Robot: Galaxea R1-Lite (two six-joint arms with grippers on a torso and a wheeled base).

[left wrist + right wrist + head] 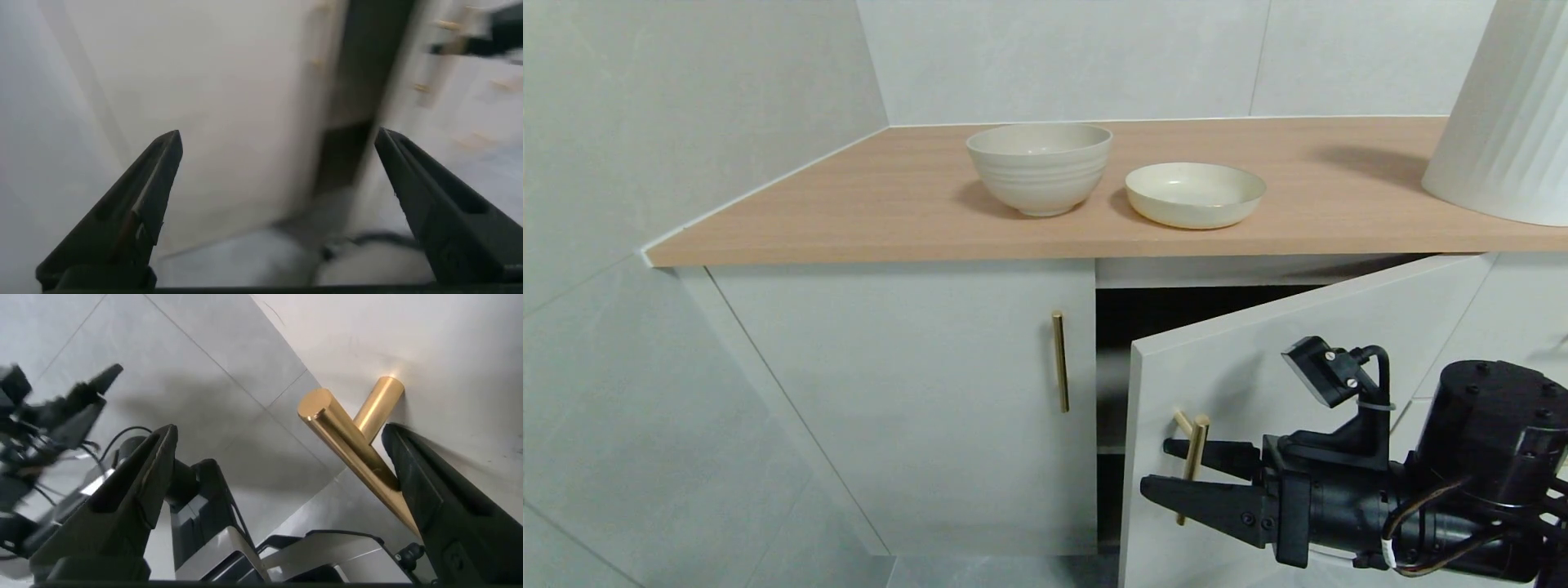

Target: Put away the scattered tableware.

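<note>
On the wooden counter (849, 212) stand a cream ribbed bowl (1039, 166) and, to its right, a shallow cream dish (1195, 193). Below, the cabinet's right door (1258, 359) stands partly open and shows a dark interior (1168, 306). My right gripper (1160, 467) is at that door's gold handle (1194, 465). It is open, with the handle (351, 445) between its fingers and close against one finger (433, 498). My left gripper (278, 135) is open and holds nothing, low in front of the cabinet and facing the gap (359, 82) beside the open door.
The left cabinet door (907, 392) is shut, with its own gold handle (1059, 362). A tall white ribbed vessel (1503, 122) stands on the counter's right end. Tiled walls close in at the left and behind. The floor below is grey tile.
</note>
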